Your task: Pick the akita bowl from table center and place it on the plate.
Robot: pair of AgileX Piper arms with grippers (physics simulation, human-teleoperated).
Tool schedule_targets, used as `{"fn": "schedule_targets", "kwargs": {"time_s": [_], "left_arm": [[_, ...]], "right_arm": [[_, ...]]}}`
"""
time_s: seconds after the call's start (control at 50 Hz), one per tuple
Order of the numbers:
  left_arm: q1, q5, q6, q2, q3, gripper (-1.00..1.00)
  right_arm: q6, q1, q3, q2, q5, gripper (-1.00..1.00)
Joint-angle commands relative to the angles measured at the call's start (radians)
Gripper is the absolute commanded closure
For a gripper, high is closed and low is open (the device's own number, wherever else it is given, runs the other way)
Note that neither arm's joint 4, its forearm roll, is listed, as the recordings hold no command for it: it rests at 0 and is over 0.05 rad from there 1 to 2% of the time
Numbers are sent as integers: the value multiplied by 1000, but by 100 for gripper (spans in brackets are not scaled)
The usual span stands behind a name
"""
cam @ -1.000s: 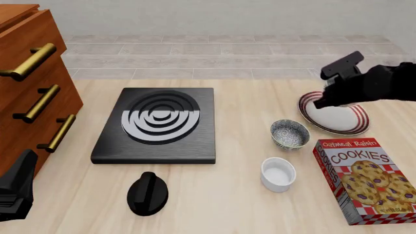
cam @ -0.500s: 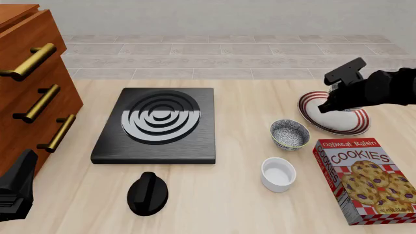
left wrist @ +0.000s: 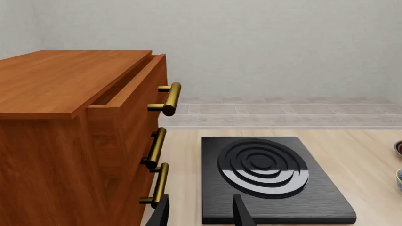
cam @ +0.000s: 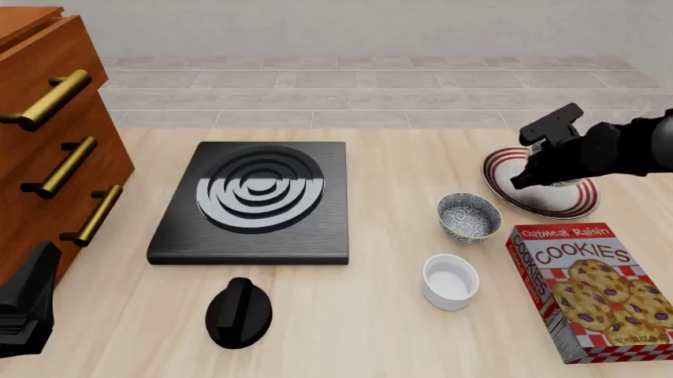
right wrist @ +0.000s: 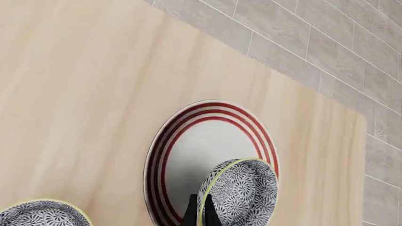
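While our right gripper (right wrist: 198,214) hangs over the plate (right wrist: 179,155), its fingers are pinched on the rim of a speckled bowl (right wrist: 242,190), which we hold tilted above the plate's white middle; whether the bowl touches the plate we cannot tell. From the front, the right arm (cam: 610,150) comes in at 3 o'clock and covers the bowl it carries, with the red-striped plate showing beneath it. A second speckled bowl (cam: 469,216) stands upright on the table (cam: 358,315) at 7 o'clock of the plate, near it but apart. At 6 o'clock of that bowl sits a white cup (cam: 450,281), and a cookie box (cam: 594,291) lies flat at 3 o'clock of the cup. A black burner (cam: 252,201) lies near the table's middle, with a black knob (cam: 239,313) at its 6 o'clock. Our left gripper (left wrist: 201,214) hovers at the near left, beside the wooden drawers (left wrist: 75,141), its fingers spread and holding nothing.
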Motion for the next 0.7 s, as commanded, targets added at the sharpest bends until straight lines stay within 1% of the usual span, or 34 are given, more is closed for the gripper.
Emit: {"fn": "schedule_targets", "kwargs": {"time_s": [0.02, 0.06, 0.28, 0.62, 0.7], "left_arm": [[0, 0, 0, 0, 0, -100], [0, 0, 0, 0, 0, -100], [0, 0, 0, 0, 0, -100], [0, 0, 0, 0, 0, -100], [0, 0, 0, 0, 0, -100]], "right_arm": [[-11, -16, -19, 35, -17, 100], [3, -17, -28, 35, -14, 100], [-3, -21, -38, 55, -7, 100], [7, -8, -20, 76, -17, 100], [9, -12, -33, 82, -7, 100]]}}
